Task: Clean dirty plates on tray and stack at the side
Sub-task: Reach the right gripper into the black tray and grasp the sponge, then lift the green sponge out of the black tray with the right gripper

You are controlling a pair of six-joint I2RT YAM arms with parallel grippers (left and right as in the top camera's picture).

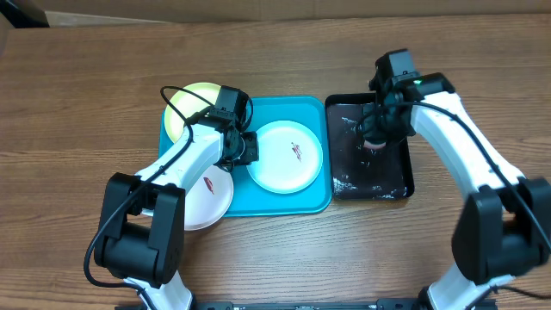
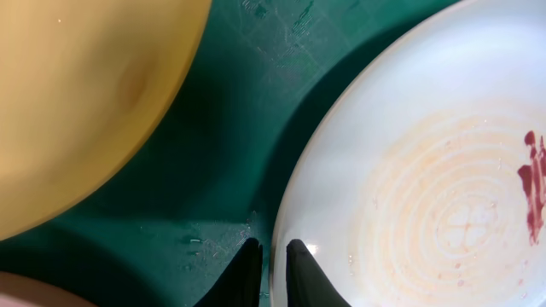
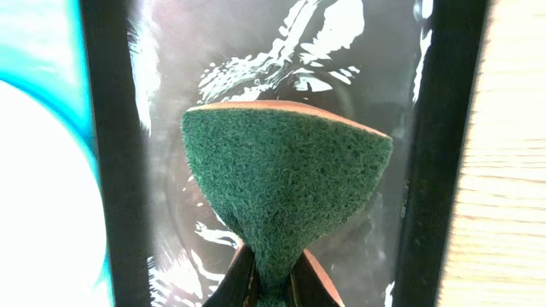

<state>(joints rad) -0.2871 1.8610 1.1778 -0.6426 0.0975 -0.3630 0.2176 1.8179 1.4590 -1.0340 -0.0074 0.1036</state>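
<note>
We see L end effector [image 2: 273,266] pinching rim of round pale mint plate [image 2: 444,170], mid-frame on turquoise tray [image 1: 301,200], R end effector [image 3: 271,280] squeezing fuzzy green sponge [image 3: 286,179] over glossy black tray [image 1: 401,182].

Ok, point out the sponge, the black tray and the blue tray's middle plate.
sponge [image 3: 286,192]: right wrist view, green scrub face.
black tray [image 1: 394,168]: overhead view, bare wet floor.
middle plate [image 2: 401,128]: left wrist view, face beside smear.

rectangular plastic trays: 2 – turquoise-blue tray [image 1: 297,110], glossy black tray [image 1: 372,185] at its 3 o'clock | round flat plastic plates: 3 – yellow-green plate [image 1: 189,103] at the turquoise-blue tray's 10 o'clock, white plate [image 1: 211,202] at 7 o'clock, pale mint plate [image 1: 284,155] at 3 o'clock | green scouring sponge [image 3: 281,188]: 1
</note>
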